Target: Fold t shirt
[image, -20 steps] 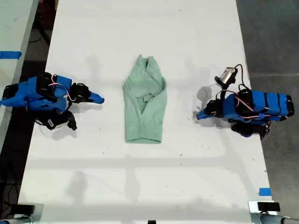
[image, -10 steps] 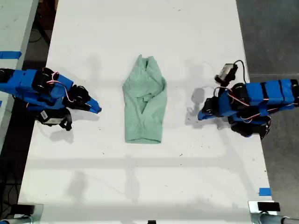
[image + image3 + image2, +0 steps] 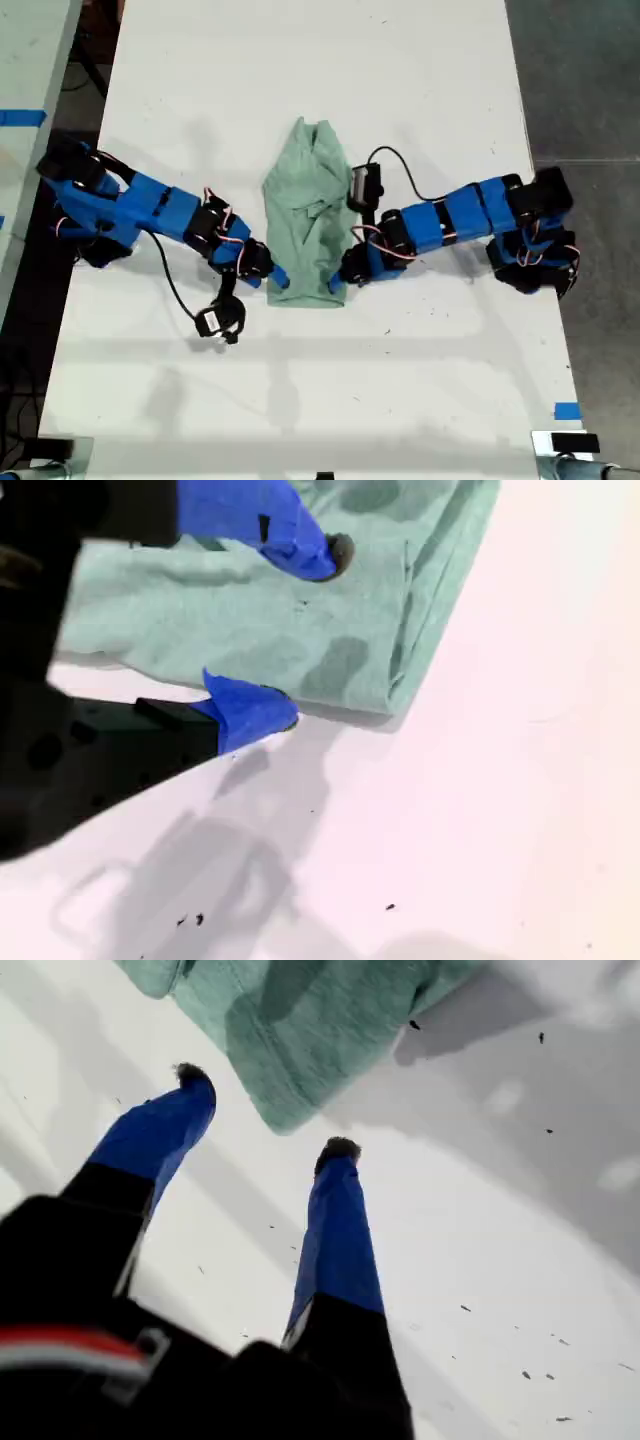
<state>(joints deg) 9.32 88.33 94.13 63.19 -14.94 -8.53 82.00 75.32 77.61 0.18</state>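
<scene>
The t shirt [image 3: 310, 220] is pale mint-green and lies folded into a narrow strip in the middle of the white table [image 3: 320, 80]. My first gripper [image 3: 337, 282] reaches in from the exterior view's right to the shirt's lower right corner. It is open [image 3: 264, 1110], with the corner of the t shirt [image 3: 330, 1020] just ahead between its tips. My second gripper [image 3: 277, 280] comes from the exterior view's left to the lower left corner. It is open [image 3: 310, 637] and straddles the edge of the t shirt [image 3: 230, 620], one finger above the cloth and one above the table.
Dark floor [image 3: 590, 100] borders the table on the exterior view's right, and a second table [image 3: 25, 60] stands at its left. A blue tape mark [image 3: 565, 410] sits near the lower right edge. A cabled camera [image 3: 362, 185] sticks out beside the first arm.
Both arms have stretched in from the table's sides to the shirt's lower corners. The shirt has not moved.
</scene>
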